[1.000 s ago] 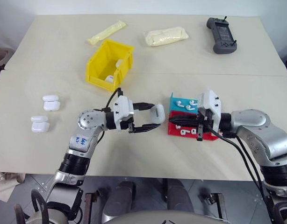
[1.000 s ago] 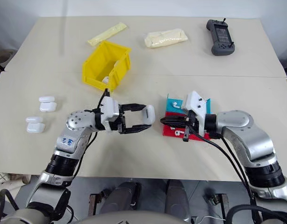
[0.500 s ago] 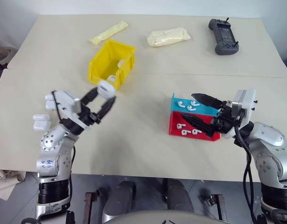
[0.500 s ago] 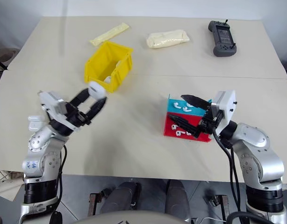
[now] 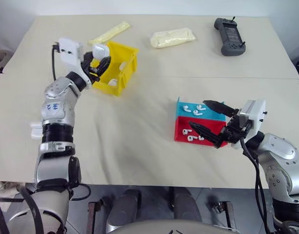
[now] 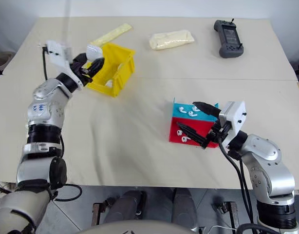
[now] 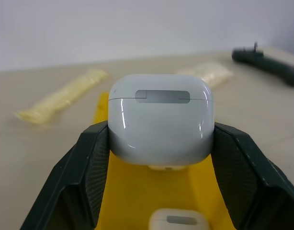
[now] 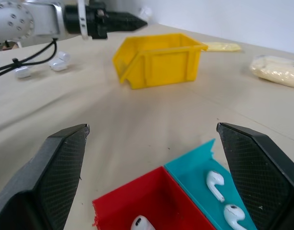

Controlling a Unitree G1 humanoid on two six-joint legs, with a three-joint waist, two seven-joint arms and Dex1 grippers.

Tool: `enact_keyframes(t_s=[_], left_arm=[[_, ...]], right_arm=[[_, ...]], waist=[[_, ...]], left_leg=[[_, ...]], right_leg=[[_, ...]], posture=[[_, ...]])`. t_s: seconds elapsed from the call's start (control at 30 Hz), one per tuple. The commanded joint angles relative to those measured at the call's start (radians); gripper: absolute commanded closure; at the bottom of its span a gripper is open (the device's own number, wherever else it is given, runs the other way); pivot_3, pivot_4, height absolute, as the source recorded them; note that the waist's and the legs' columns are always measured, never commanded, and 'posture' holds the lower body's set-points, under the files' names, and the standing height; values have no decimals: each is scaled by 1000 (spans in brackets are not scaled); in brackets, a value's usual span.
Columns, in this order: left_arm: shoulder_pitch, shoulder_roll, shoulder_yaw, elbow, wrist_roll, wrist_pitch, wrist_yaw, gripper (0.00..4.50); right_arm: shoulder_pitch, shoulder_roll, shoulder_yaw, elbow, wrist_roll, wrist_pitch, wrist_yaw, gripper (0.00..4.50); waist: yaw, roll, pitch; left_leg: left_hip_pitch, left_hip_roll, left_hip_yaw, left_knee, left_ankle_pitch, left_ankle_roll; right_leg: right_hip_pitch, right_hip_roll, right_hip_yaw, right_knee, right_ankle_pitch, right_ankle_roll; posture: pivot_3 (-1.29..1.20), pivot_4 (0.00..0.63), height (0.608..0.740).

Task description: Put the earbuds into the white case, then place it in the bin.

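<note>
Above, the left gripper (image 7: pixel 160 158) pinches the white case (image 7: pixel 161 119) between its two black fingers (image 7: pixel 84 163), lid shut and hinge band facing the wrist camera. From the head views the case (image 5: pixel 100 50) hangs at the left rim of the bin (image 5: pixel 121 68), over its open top, with the gripper pointing roughly level across the table. Two other cases already lie on the yellow floor of the bin, nearer than the held one and to its right.

For a clean release, the judgement is that the case should pass fully inside the rim and sink toward the floor before the fingers part; letting go at the rim risks a bounce off the wall or off the cases inside. A slight offset from those lower cases would let it settle flat.

Across the table, the right gripper (image 5: pixel 214 124) stands spread wide and empty just beside the red tray (image 5: pixel 200 134) and blue tray (image 5: pixel 198 108), where loose earbuds (image 5: pixel 192 109) lie. Spare cases (image 5: pixel 36 130) rest near the left arm; a yellow packet (image 5: pixel 110 33), a pale pouch (image 5: pixel 172 37) and a black controller (image 5: pixel 230 36) lie at the far edge.
</note>
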Motion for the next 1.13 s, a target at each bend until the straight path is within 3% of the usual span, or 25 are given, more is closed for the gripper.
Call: enact_keyframes(t_s=[0.03, 0.13, 0.17, 0.27, 0.47, 0.63, 0.73, 0.87, 1.13], left_arm=[[-57, 17, 1, 85, 37, -66, 10, 983], [-56, 18, 2, 69, 24, -68, -42, 88], [-40, 23, 2, 31, 15, -58, -65, 23], [10, 43, 1, -71, 1, -39, -115, 23], [329, 201, 41, -522, -131, 104, -345, 23], [644, 322, 104, -713, -178, 125, -479, 23], [765, 341, 101, -773, -160, 105, -482, 23], [807, 310, 92, -830, -153, 50, -461, 23], [747, 239, 35, -836, -116, 0, -391, 23]], right_arm=[[-6, 3, -4, -54, 7, -17, -20, 0], [-6, 5, -4, -62, 9, -17, -30, 0], [-5, 4, -4, -63, 9, -17, -33, 0], [-4, 1, -4, -65, 11, -17, -34, 0], [5, -65, -8, -28, 16, -7, 51, 0], [-17, -100, -4, 52, 7, -29, 123, 0], [-34, -107, -4, 106, 1, -47, 161, 0], [-41, -111, 0, 163, -19, -79, 205, 0], [-40, -101, 3, 227, -46, -131, 244, 0]], waist=[[-8, 0, 0], [-8, -1, 1], [-8, -1, 1], [-8, -1, 1], [-24, -1, 1], [-13, 0, 0], [-2, 0, 1], [23, 0, 1], [14, 0, 1]], left_leg=[[0, 1, 0, -1, 0, 0], [0, 1, 0, 0, 0, 0], [0, 1, 0, 1, 0, 0], [0, 3, 0, 3, 0, 0], [2, 4, 1, -1, 0, 0], [3, 5, 1, 0, 0, 0], [4, 5, 1, -2, 0, 0], [3, 4, -1, -1, 1, 0], [3, 4, 1, -2, 1, 0]], right_leg=[[0, 0, -1, 0, 0, 0], [0, 0, -1, 0, 0, 0], [0, 0, -1, 1, 0, 0], [0, 0, -1, 3, 0, 0], [-2, -1, 1, 4, 0, -1], [0, -1, 1, 3, -1, -1], [1, -2, 1, -1, -1, -2], [2, -2, 0, -2, -1, -2], [1, -2, -1, -2, -1, -2]], posture=[[0, 150, 740], [0, 150, 740], [0, 150, 740], [0, 150, 740], [0, 150, 740], [0, 150, 740], [0, 150, 740], [0, 150, 740], [0, 150, 740]])
